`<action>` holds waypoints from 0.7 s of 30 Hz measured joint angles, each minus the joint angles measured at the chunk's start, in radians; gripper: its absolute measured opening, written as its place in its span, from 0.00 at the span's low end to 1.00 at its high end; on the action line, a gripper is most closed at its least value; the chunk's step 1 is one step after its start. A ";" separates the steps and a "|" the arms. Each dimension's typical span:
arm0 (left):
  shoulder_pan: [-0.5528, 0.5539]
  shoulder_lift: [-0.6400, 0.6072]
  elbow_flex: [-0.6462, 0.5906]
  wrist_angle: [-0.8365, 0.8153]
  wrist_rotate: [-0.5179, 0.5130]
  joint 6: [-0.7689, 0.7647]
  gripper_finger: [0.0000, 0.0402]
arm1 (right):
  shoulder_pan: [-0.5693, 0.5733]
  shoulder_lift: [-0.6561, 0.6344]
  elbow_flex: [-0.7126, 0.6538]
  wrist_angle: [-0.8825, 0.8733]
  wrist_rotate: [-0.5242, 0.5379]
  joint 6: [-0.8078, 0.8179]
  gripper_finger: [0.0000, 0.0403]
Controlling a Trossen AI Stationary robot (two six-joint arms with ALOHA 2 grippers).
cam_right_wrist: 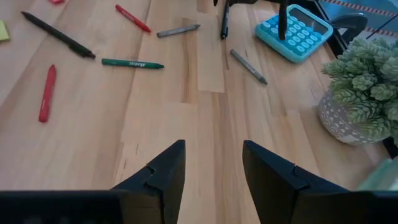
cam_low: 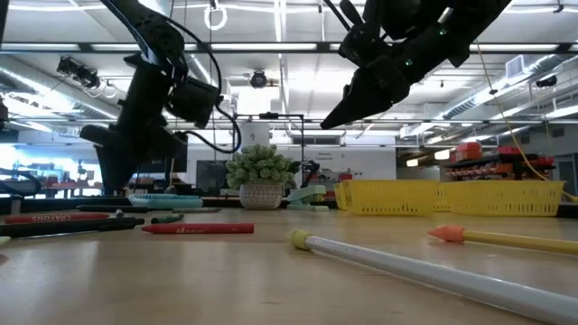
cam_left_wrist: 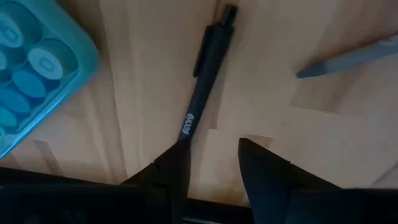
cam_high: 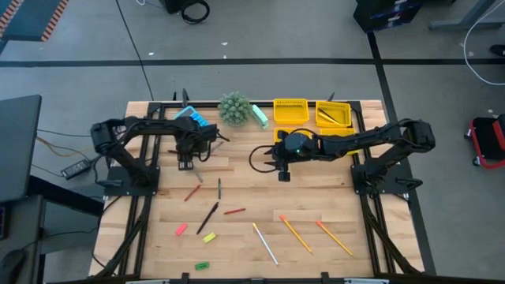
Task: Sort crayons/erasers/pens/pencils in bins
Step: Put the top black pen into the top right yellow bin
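My left gripper (cam_left_wrist: 211, 158) points down at the table beside the blue calculator (cam_high: 196, 118). It is open over one end of a black pen (cam_left_wrist: 205, 81) that lies flat on the wood; the pen's end runs up to one fingertip (cam_left_wrist: 179, 155). My right gripper (cam_right_wrist: 213, 165) hangs open above the table's middle (cam_high: 282, 172) with nothing between its fingers. Red crayons (cam_high: 192, 192) (cam_high: 234, 211), a green crayon (cam_high: 218, 188), another black pen (cam_high: 207, 217), the erasers (cam_high: 181, 229) (cam_high: 209, 237) (cam_high: 203, 266) and the pencils (cam_high: 265, 243) (cam_high: 295, 233) (cam_high: 334, 237) lie flat nearer the front. Yellow bins (cam_high: 290, 110) (cam_high: 334, 114) stand at the back. My left gripper stands over the black pen's end (cam_left_wrist: 185, 134), fingers pointing down and roughly along the pen. That end meets the edge of one fingertip in the wrist view, but I cannot tell whether the finger touches it. The pen lies flat on the table.
A potted plant (cam_high: 234, 108) and a pale green object (cam_high: 260, 117) stand between the calculator and the bins. Two grey sticks (cam_right_wrist: 178, 30) (cam_right_wrist: 249, 66) lie near the left gripper. Bare wood lies under the right gripper (cam_high: 260, 189).
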 joint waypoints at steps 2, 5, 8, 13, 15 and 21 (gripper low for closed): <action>0.018 0.024 0.000 0.009 0.000 0.022 0.39 | -0.006 0.000 0.000 0.000 -0.020 -0.002 0.41; 0.050 0.059 0.000 0.028 0.000 0.032 0.41 | -0.006 0.000 0.000 0.000 -0.029 -0.001 0.41; 0.081 0.085 0.000 0.056 0.000 0.036 0.41 | -0.006 0.000 0.000 0.000 -0.029 -0.001 0.41; 0.118 0.128 0.000 0.073 0.004 0.068 0.40 | -0.006 0.000 0.000 0.000 -0.029 -0.001 0.41; 0.124 0.143 0.002 0.071 0.015 0.072 0.39 | -0.006 0.000 0.000 -0.002 -0.029 0.000 0.41; 0.115 0.153 0.002 0.095 0.016 0.079 0.36 | -0.006 0.000 0.000 -0.002 -0.029 0.004 0.41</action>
